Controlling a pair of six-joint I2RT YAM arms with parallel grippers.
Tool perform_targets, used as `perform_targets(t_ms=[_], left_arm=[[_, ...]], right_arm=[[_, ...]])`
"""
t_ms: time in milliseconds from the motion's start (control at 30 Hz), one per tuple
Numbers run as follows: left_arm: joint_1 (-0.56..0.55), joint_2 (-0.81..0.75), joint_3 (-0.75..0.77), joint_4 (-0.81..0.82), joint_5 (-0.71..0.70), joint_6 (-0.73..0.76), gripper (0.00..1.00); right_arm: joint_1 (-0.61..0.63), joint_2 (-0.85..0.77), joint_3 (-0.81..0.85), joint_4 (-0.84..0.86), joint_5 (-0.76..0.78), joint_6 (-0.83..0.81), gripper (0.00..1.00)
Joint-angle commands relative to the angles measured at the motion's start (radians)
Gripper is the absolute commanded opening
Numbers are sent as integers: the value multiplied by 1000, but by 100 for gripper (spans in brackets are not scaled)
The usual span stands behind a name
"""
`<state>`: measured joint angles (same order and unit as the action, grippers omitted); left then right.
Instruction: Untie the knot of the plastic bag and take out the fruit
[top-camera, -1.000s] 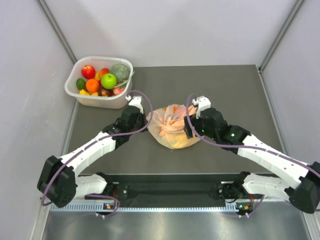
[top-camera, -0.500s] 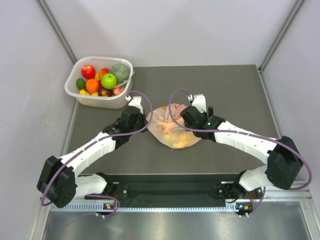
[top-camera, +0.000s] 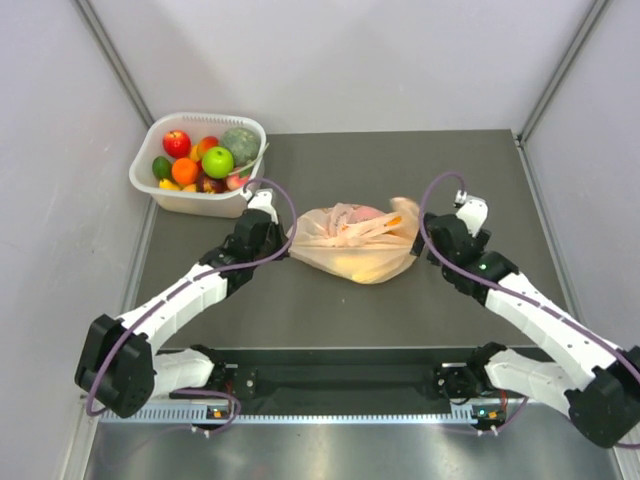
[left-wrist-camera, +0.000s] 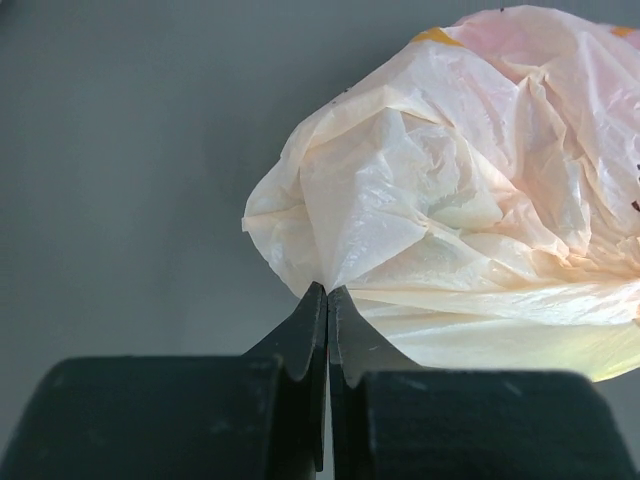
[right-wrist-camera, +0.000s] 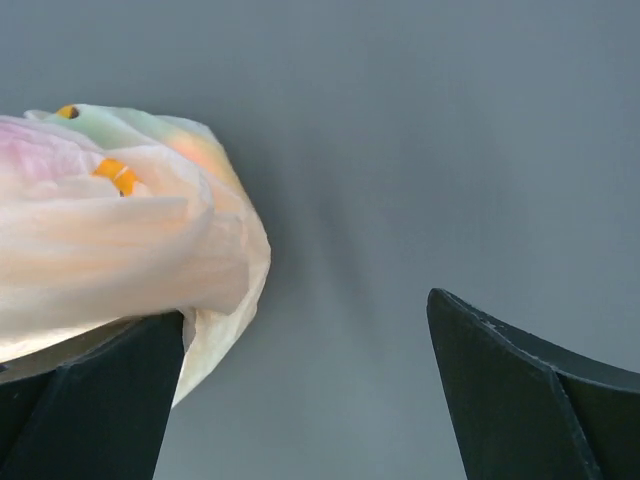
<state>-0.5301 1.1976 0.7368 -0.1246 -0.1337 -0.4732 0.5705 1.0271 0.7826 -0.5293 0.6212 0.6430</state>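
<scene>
While the white tub (top-camera: 160, 197) of loose fruit sits at upper left, the left gripper (left-wrist-camera: 326, 289) is clamped tight on a fold at the left edge of the peach-orange plastic bag (top-camera: 350, 250), which lies stretched wide at the frame's centre. Bunched film on top suggests the knot (top-camera: 350, 215) is not yet undone, and the fruit (top-camera: 365, 268) shows only as yellow through the film, so nothing is out. At right, the right gripper (right-wrist-camera: 306, 305) is spread wide, gripping nothing, the bag's end against one finger.
</scene>
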Motion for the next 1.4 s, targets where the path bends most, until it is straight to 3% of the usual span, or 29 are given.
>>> perform_targets(t_ms=[0,267,300,333,367,467,567,833,1100,1233,1367], left_arm=[[77,-9,1,31,-32,8,0],[147,-23,-10,94,77,-12,0],[147,-26,-14,101,101,-10,4],[147,-35,-16,106,170,-10,14],[145,-42,-16,108,198,-10,35],[142,-99,-17,106,308,-18,65],[133,-174,-1,48,348,-30,77],[16,-190,104,-30,344,-27,80],[-243,80,347,-110,148,171,82],[-300,169,421,-121,-7,245,84],[-334,267,493,-119,-63,330,88]], right_arm=[[-61,-85,-26,2,-66,41,99],[-124,-331,-94,-9,-193,97,100],[-123,-352,-100,32,-275,68,100],[-123,-360,-103,54,-319,43,100],[-124,-366,-102,69,-366,-9,100],[-124,-372,-83,88,-507,-91,99],[-124,-360,-65,78,-604,-164,98],[-124,-302,-43,98,-684,-244,82],[-123,-285,-62,143,-790,-270,60],[-124,-280,-56,149,-813,-284,59],[-124,-262,-49,147,-830,-295,61]])
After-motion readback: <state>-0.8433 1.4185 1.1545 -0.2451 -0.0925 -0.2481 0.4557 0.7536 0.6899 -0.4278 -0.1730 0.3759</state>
